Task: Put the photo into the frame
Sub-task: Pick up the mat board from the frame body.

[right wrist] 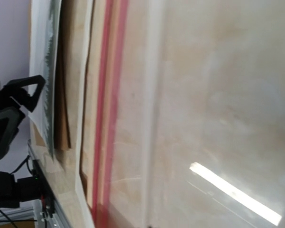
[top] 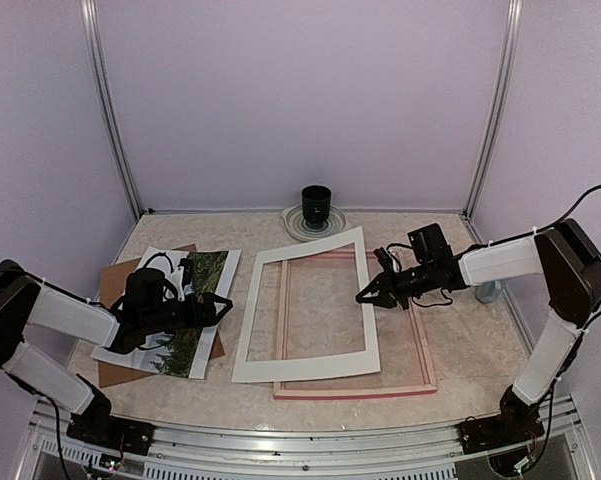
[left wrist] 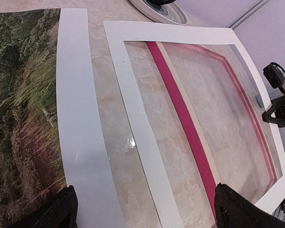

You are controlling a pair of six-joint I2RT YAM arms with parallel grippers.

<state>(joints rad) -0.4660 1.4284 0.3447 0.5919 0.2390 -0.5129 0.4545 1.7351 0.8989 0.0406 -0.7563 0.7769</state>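
Centrally, the frame (top: pixel 380 392) lies flat under a skewed white mat (top: pixel 305 368), with the photo (top: pixel 185 352) left of it on a brown board (top: pixel 115 372). Being thin, limp paper, the photo probably wants pinching at its white margin. There the left gripper (top: pixel 225 308) hovers fully spread and empty, while the right gripper (top: pixel 365 295) is pinched closed on the mat's right edge.

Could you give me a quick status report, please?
Left gripper open, above landscape paper photo. Right gripper shut at right edge of white cardboard mat. Photo outside pink rectangular frame. Mat lies across frame, in the way.
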